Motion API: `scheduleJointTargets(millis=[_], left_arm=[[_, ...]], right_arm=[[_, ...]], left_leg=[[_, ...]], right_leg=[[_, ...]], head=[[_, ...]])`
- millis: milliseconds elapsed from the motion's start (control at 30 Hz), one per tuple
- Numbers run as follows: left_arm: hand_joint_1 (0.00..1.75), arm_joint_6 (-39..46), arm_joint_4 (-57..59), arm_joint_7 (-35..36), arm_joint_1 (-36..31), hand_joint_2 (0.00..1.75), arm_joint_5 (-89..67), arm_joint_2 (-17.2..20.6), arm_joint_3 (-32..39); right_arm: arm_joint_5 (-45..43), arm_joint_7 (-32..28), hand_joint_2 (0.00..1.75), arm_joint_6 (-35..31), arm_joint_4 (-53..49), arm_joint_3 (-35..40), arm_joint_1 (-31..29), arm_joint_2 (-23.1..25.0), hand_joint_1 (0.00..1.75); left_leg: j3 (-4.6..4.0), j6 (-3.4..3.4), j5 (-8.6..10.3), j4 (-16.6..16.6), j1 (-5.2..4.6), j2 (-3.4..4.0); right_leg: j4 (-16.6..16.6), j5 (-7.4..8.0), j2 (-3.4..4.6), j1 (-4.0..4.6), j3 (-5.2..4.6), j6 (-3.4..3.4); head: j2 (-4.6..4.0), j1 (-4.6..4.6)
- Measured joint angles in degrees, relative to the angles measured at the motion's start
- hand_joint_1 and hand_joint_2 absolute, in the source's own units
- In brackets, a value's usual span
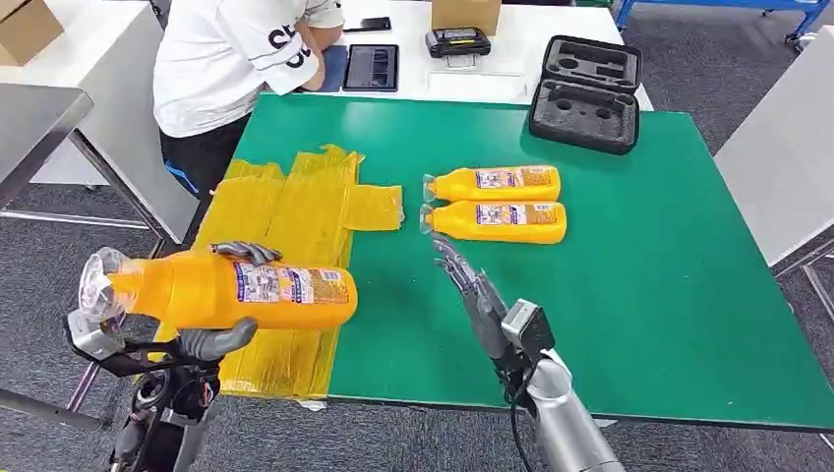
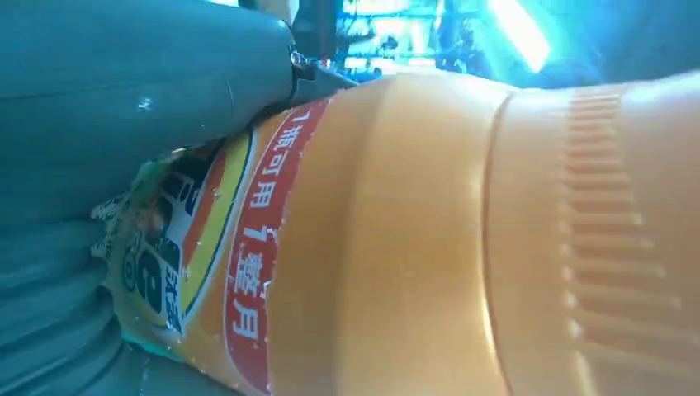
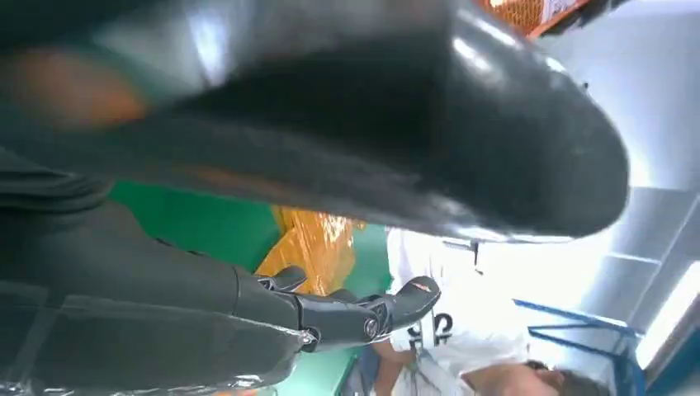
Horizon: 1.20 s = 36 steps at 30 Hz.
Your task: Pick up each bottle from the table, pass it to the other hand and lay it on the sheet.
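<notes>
- Two bottles (image 1: pixel 497 204) lie side by side on the green tabletop (image 1: pixel 639 295), at about 1 o'clock from our empty, spread right hand (image 1: pixel 462 275).
- Our left hand (image 1: pixel 221 300) grips a third bottle (image 1: pixel 231 288) above the yellow sheet (image 1: pixel 295 211), cap toward 9 o'clock.
- We judge this bottle could roll off the crinkled sheet if released high.

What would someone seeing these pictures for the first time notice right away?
First, the big orange plastic bottle with a clear cap, held sideways in the left hand over the crinkled yellow sheet at the green table's left edge. Next, two matching orange bottles lying side by side mid-table, with the right hand and its fingers empty just short of them.
</notes>
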Motion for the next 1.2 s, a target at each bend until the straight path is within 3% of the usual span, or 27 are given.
scheduleJointTargets(millis=[333,367,500,767,1000,1200], left_arm=[[1.75,12.06,-7.8,2.71,3.84,1.75,-13.57,5.03,3.52],[1.75,12.15,-7.91,2.71,3.83,1.75,-13.7,5.33,3.74],[1.75,13.08,-8.19,3.17,3.89,1.75,-14.19,5.9,3.93],[1.75,27.63,-9.7,7.15,4.24,1.75,-27.82,7.74,3.98],[1.75,27.07,-11.06,8.63,5.21,1.75,-33.79,10.87,3.63],[1.75,22.42,-11.16,9.7,6.77,1.75,-35.73,18.34,2.32]], right_arm=[[-1.35,0.37,0.0,-4.15,-4.24,-4.24,2.25,0.07,0.0],[-1.4,0.41,1.75,-4.17,-4.63,-4.5,2.31,0.07,0.0],[-1.46,0.5,1.75,-4.33,-5.53,-5.05,2.56,0.15,0.0],[-1.81,1.62,1.75,-5.25,-6.51,-5.9,2.52,0.59,0.0],[-1.79,2.16,1.75,-5.55,-6.99,-6.36,2.54,0.66,0.0],[-2.29,2.05,1.75,-4.79,-6.67,-6.93,2.28,0.55,0.0]], left_leg=[[-0.01,-0.03,-0.02,-0.01,0.02,0.01],[0.0,-0.03,-0.02,-0.01,0.02,0.01],[-0.01,-0.02,-0.01,-0.01,0.01,0.0],[-0.01,-0.02,-0.01,-0.01,0.01,0.01],[-0.01,-0.03,-0.02,-0.01,0.03,0.01],[-0.01,-0.03,-0.01,-0.02,0.04,0.02]], right_leg=[[-0.01,-0.04,0.0,0.02,-0.05,-0.04],[0.0,-0.04,0.0,0.02,-0.05,-0.04],[0.0,-0.03,0.0,0.01,-0.03,-0.03],[0.0,-0.02,0.0,0.02,-0.04,-0.03],[0.0,-0.04,0.01,0.03,-0.05,-0.04],[0.01,-0.04,0.03,0.04,-0.05,-0.04]], head=[[0.0,0.02],[0.0,0.02],[0.0,0.02],[0.0,0.02],[0.0,0.02],[0.0,0.04]])
